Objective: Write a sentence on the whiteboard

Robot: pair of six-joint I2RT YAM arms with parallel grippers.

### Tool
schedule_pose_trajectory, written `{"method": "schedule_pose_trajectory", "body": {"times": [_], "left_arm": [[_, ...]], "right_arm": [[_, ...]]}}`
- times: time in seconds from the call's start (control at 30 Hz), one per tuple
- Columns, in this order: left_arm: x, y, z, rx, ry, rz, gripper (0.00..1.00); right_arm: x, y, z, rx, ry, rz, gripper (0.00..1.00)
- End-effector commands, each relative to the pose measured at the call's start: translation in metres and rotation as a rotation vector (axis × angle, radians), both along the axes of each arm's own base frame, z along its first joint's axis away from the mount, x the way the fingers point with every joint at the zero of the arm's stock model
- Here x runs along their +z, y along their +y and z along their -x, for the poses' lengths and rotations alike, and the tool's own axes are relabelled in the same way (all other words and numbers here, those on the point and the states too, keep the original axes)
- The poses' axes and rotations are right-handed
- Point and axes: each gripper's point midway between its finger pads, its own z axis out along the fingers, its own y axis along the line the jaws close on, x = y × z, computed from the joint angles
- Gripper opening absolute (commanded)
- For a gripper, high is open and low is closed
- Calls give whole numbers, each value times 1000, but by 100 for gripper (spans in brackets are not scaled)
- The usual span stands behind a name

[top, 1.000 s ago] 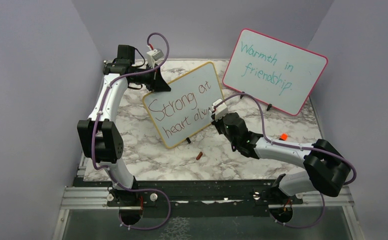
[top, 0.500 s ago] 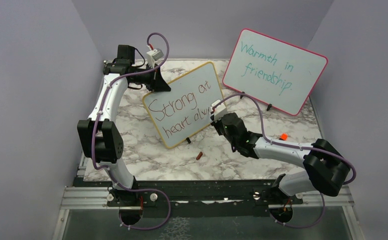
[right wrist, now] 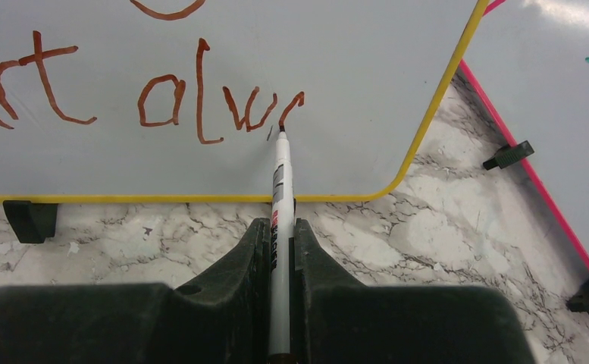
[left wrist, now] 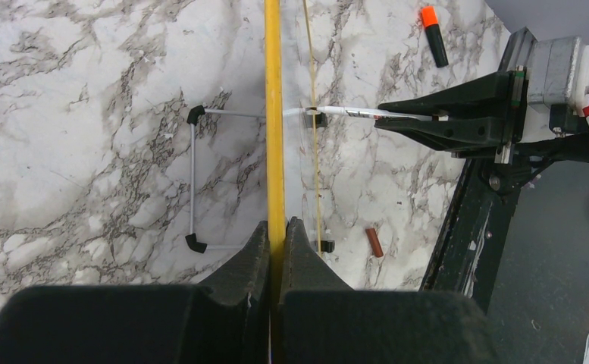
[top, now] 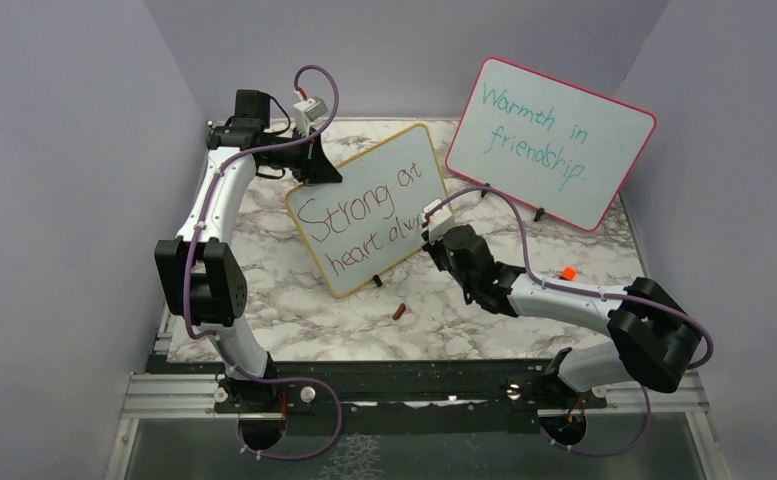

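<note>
The yellow-framed whiteboard (top: 369, 205) stands tilted on the marble table. My left gripper (top: 316, 165) is shut on its top-left frame edge (left wrist: 274, 152). The red-brown sentence (top: 359, 215) reads "Strong at heart alw" with a fresh stroke after the "w" (right wrist: 289, 105). My right gripper (right wrist: 280, 227) is shut on a white marker (right wrist: 279, 197), whose tip touches the board at the foot of that stroke. In the top view the right gripper (top: 434, 232) is at the board's lower right edge.
A pink-framed board (top: 549, 140) with teal writing stands at the back right. A red-brown marker cap (top: 398, 312) lies in front of the whiteboard. An orange-capped marker (top: 567, 273) lies at the right. Purple walls close in on the left, right and back.
The right gripper has barely moved, and the writing shows no clear growth in the top view. The left arm has not moved.
</note>
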Motion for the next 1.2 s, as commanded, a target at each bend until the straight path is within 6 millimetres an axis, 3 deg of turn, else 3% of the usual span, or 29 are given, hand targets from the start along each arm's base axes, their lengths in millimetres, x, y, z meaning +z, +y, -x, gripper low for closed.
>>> {"method": "schedule_pose_trajectory", "body": {"times": [0.0, 0.43, 1.17], "left_arm": [[-29, 7, 0, -10, 29, -85, 0], [-27, 6, 2, -15, 24, -82, 0], [-29, 5, 0, -15, 34, -77, 0]], "right_arm": [[-8, -7, 0, -33, 35, 29, 1], [6, -18, -15, -118, -29, 0, 1], [36, 3, -22, -42, -80, -81, 1]]}}
